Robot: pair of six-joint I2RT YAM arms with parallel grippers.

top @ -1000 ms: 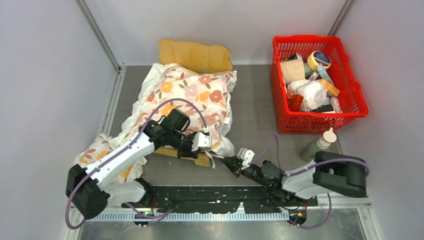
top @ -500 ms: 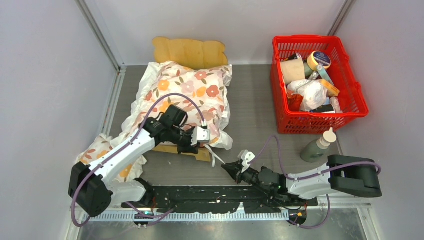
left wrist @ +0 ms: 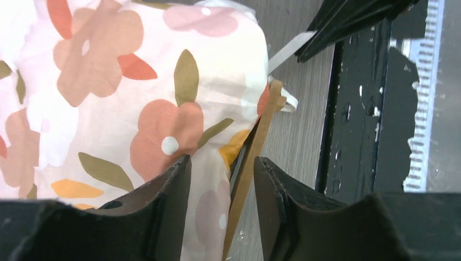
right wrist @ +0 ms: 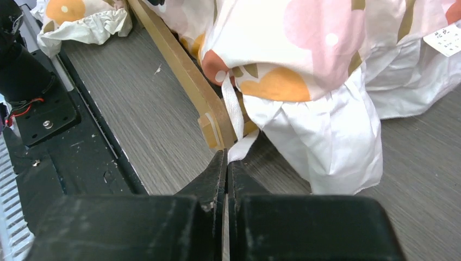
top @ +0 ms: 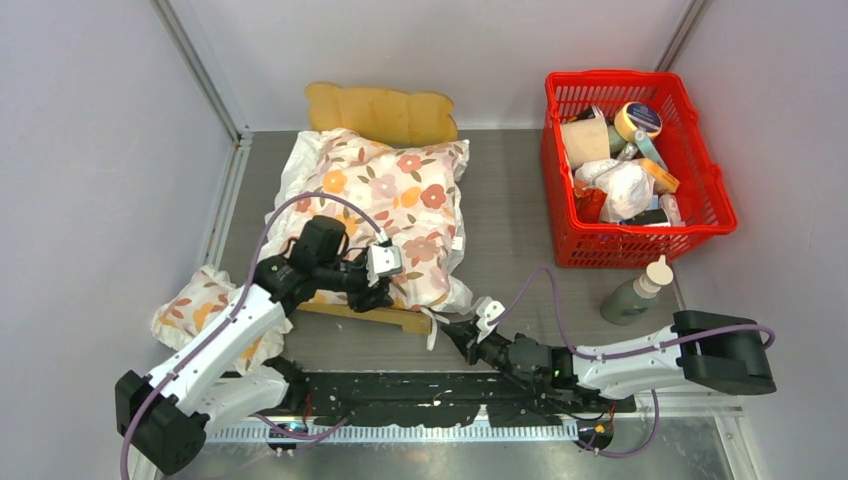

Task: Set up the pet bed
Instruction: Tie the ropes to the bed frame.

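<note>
Left gripper [left wrist: 221, 166] is held parted, nothing between its fingers, the pet bed rail and the floral cushion [left wrist: 136, 81] beyond them. Right gripper [right wrist: 226, 160] is kept closed; the white tie [right wrist: 232, 111] ends at its tips, possibly pinched for straightening.

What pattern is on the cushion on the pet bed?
The cushion is white with pink-orange flowers; top external.

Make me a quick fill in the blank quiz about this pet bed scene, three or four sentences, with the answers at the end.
1. The pet bed is covered by a ____-print cushion.
2. The left tool has its jaws ____.
3. The right tool has its jaws ____.
4. The basket beside the bottle is ____ in colour.
Missing words: floral; open; shut; red.
</note>
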